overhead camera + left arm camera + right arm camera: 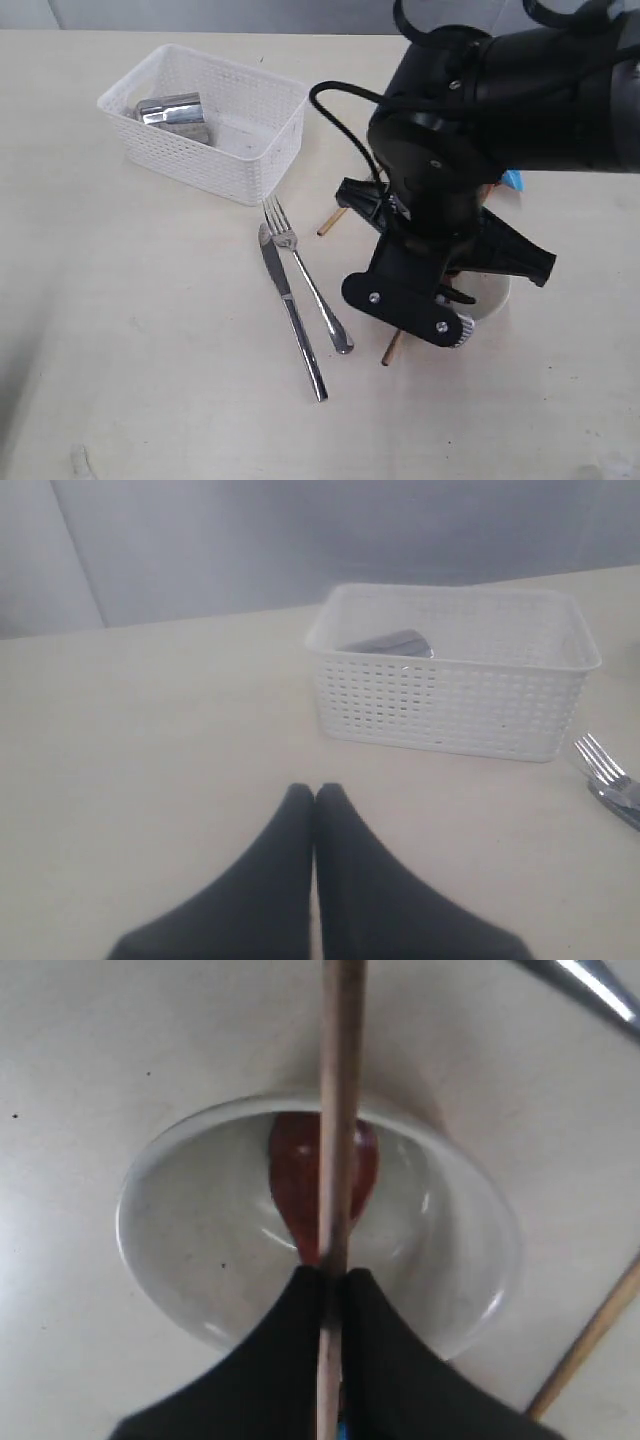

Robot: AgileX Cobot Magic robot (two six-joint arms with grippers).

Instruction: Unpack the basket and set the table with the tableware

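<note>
In the right wrist view my right gripper (333, 1272) is shut on a wooden chopstick (340, 1110) and holds it over the cream bowl (180, 1250). A reddish-brown spoon (295, 1175) lies inside the bowl. A second chopstick (590, 1335) rests on the table beside the bowl. The steel knife (290, 305) and fork (310, 285) lie side by side in front of the white basket (215, 150), which holds the steel cup (175, 110). My left gripper (315, 788) is shut and empty, well above the table (150, 760) in front of the basket (450, 710).
The right arm (480, 110) covers most of the bowl in the exterior view; only a piece of its rim (497, 295) and two chopstick ends (330, 222) (392, 348) show. A blue packet (513, 180) peeks out behind the arm.
</note>
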